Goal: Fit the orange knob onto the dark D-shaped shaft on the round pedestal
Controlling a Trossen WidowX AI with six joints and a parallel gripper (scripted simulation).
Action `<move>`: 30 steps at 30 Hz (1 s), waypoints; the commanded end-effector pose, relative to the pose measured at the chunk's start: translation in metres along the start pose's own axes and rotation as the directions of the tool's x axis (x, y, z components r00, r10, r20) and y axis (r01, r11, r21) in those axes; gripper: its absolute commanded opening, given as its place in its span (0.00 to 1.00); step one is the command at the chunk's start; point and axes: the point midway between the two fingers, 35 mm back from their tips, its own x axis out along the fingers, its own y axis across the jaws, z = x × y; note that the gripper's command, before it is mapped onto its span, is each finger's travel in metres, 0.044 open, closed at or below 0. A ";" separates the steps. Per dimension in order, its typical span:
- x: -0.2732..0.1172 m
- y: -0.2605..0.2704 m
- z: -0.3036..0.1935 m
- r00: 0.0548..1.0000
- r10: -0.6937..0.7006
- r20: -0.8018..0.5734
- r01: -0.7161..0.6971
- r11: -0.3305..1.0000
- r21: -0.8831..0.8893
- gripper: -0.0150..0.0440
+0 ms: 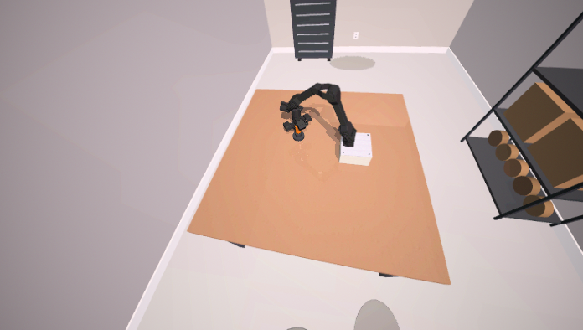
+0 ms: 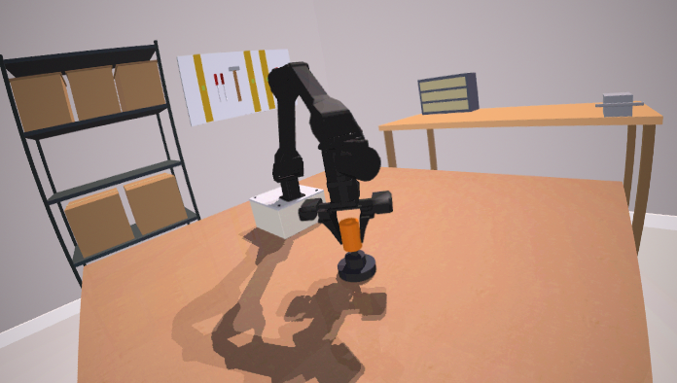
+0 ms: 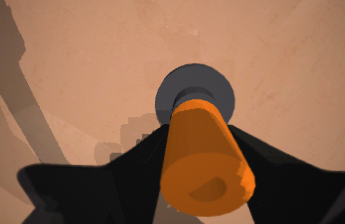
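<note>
My gripper (image 1: 296, 128) (image 2: 351, 241) (image 3: 196, 129) is shut on the orange knob (image 2: 351, 233) (image 3: 199, 150), with one finger on each side. The knob stands nearly upright, leaning slightly in the exterior view. Its top shows a dark D-shaped hollow (image 3: 212, 190) in the wrist view. The dark round pedestal (image 1: 298, 137) (image 2: 367, 271) (image 3: 194, 75) stands on the table below. The knob's lower end is above the pedestal's base, over its raised dark middle part (image 2: 355, 260). The shaft and its flat side are hidden; whether the knob touches the shaft I cannot tell.
The arm's white base box (image 1: 355, 159) (image 2: 279, 219) stands on the brown table (image 1: 318, 218) (image 2: 499, 283), to the pedestal's right in the top view. Shelving (image 1: 482, 171) (image 2: 115, 123), a drawer cabinet (image 1: 313, 29) and a second workbench (image 2: 524, 116) stand away from the table.
</note>
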 end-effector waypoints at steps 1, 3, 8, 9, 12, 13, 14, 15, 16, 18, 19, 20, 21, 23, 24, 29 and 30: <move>-0.004 0.000 0.000 1.000 -0.004 -0.002 0.004 1.000 -0.013 0.25; -0.004 0.000 0.001 1.000 -0.004 -0.002 0.003 0.998 -0.058 0.25; -0.006 0.000 0.000 1.000 -0.004 -0.002 0.003 0.977 -0.212 0.25; -0.006 -0.001 0.000 1.000 -0.004 -0.002 0.003 0.977 -0.212 0.25; -0.006 -0.001 -0.001 1.000 -0.004 -0.003 0.003 0.977 -0.212 0.25; -0.006 -0.002 -0.001 1.000 -0.004 -0.003 0.003 0.977 -0.212 0.25; -0.006 -0.002 -0.002 1.000 -0.004 -0.003 0.003 0.977 -0.212 0.25; -0.006 -0.002 -0.002 1.000 -0.004 -0.003 0.003 0.977 -0.212 0.25; -0.005 -0.003 -0.003 1.000 -0.004 -0.003 0.003 0.977 -0.212 0.25; -0.004 -0.004 -0.004 1.000 -0.004 -0.003 0.003 0.977 -0.212 0.25; -0.003 -0.004 -0.004 1.000 -0.004 -0.003 0.003 0.977 -0.212 0.25; -0.003 -0.003 -0.004 1.000 -0.004 -0.003 0.003 0.977 -0.212 0.25; -0.003 -0.003 -0.004 1.000 -0.004 -0.003 0.003 0.977 -0.212 0.25; -0.002 -0.003 -0.003 1.000 -0.004 -0.003 0.003 0.977 -0.212 0.25; -0.002 -0.003 -0.003 1.000 -0.004 -0.003 0.003 0.977 -0.212 0.25; -0.001 -0.002 -0.003 1.000 -0.004 -0.003 0.003 0.977 -0.212 0.25; -0.001 -0.002 -0.003 1.000 -0.004 -0.003 0.003 0.977 -0.212 0.25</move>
